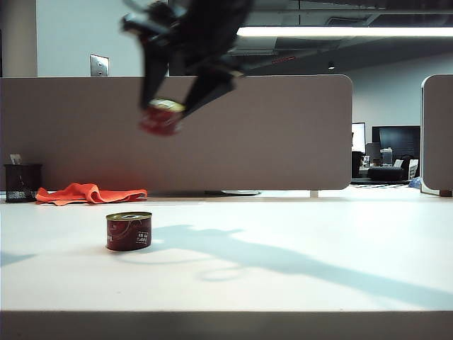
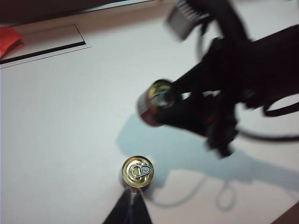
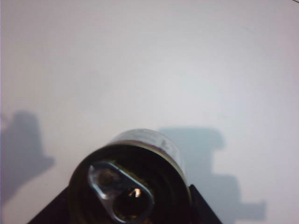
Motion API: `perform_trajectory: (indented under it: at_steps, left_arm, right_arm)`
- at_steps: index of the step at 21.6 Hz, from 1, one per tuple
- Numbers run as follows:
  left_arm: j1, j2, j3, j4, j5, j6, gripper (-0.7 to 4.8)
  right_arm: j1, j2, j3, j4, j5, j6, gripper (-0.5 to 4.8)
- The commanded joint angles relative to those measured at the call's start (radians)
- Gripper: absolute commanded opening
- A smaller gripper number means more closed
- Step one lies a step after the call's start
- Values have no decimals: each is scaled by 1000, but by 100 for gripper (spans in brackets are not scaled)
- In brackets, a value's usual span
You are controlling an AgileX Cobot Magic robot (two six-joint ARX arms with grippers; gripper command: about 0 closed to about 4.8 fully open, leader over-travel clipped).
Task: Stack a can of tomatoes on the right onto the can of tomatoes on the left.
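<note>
The right end effector (image 1: 164, 113) hangs high above the table (image 1: 297, 241), its two fingers clamped on the sides of the carried can of tomatoes (image 1: 161, 117), which sits tilted in the grip with its lid toward the upper right. In the right wrist view that can (image 3: 133, 186) fills the space between the dark fingers, pull-tab up. The left end effector (image 2: 130, 211) shows only as two dark fingertips that look pressed together with nothing between them, hovering high and well away from the standing can of tomatoes (image 2: 137, 171), which rests upright on the left part of the table (image 1: 129, 230).

The main risk, as I judge it, is the tilt. If the carried can comes down at this angle, its edge would meet the lower rim first and could slide off or knock the standing can sideways. It also hangs a little to the right of the target in the exterior view, so lowering without lining up would land it off-centre. Motion blur on the arm suggests speed, and a hard arrival could topple both.

The left end effector, well away from the standing can, is clear of the approach. Elsewhere, an orange cloth (image 1: 88, 193) lies at the far left edge beside a dark mesh cup (image 1: 22, 183), both well apart from the cans.
</note>
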Motion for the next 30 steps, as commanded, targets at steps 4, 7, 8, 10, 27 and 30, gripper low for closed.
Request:
perform_trajectory:
  at_steps: [4, 7, 8, 10, 27, 30]
  left_arm:
    - [0, -2, 8, 6, 2, 0, -2]
    - [1, -2, 8, -7, 2, 0, -2]
    - [1, -2, 8, -11, 2, 0, -2]
    - [1, -2, 8, -19, 2, 0, -2]
    - [1, -2, 8, -22, 1, 1, -2]
    - [1, -2, 8, -22, 0, 4, -2]
  right_arm:
    - [76, 196, 200, -142, 84, -63, 274]
    - [83, 225, 200, -146, 81, -61, 274]
    - [83, 233, 200, -148, 79, -60, 274]
    - [88, 238, 199, -162, 64, -51, 274]
    - [107, 256, 199, -185, 71, -51, 340]
    - [107, 256, 200, -177, 71, -51, 373]
